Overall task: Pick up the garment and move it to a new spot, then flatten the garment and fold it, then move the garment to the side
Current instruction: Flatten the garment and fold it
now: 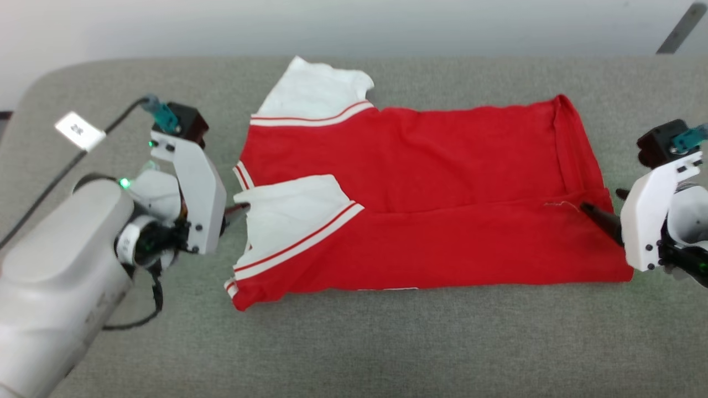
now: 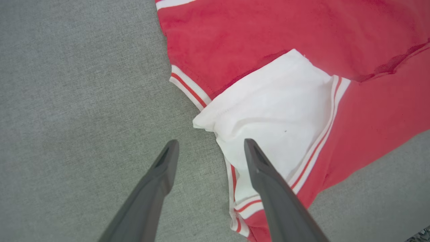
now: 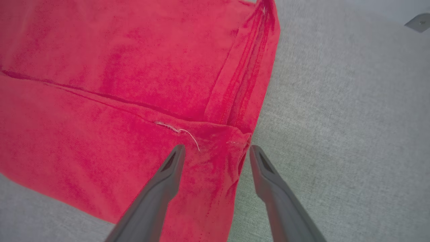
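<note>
The red shirt [image 1: 442, 232] lies flat on the grey desk [image 1: 387, 342], its near half folded over, stretched between the two tools. The left tool [image 2: 208, 144] is released: fingers spread, one over the edge of the white sleeve [image 2: 278, 114], the other over bare desk. The right tool [image 3: 216, 149] is released too, its fingers apart on either side of the hem corner [image 3: 240, 139] and gripping nothing.
</note>
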